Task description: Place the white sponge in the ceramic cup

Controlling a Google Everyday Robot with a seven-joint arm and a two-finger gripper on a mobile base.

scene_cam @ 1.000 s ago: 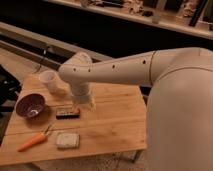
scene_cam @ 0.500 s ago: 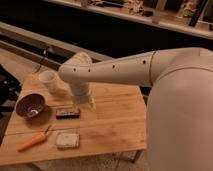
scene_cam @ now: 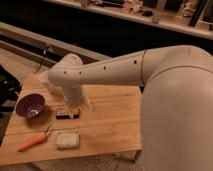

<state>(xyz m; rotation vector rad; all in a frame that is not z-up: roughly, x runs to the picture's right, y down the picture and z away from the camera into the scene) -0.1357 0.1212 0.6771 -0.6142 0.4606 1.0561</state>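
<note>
Wood surface (scene_cam: 110,125), pale planks, and everything sits on it. The sponge (scene_cam: 67,140) lies flat near the front edge with nothing touching it. The carrot (scene_cam: 31,143) is just beside it on the left of the view, lying at a slant.

Right behind the sponge we've got the block (scene_cam: 68,114), black with an orange edge. The pincer (scene_cam: 78,103) hangs pointing down just behind that block, tucked under the thick white arm (scene_cam: 115,70). It's spread wide and holding nothing. We can't tell if it touches the block.

The bowl (scene_cam: 30,105), dark purple, sits over on the left, apart from the sponge.

The cup (scene_cam: 43,79) is at the back left and mostly hidden behind the arm, so we only get a pale sliver of it. Sponge and cup are well apart, with the block and the pincer roughly between them. The arm reaches in from the right, and its bulky white body fills that whole side of the view.
</note>
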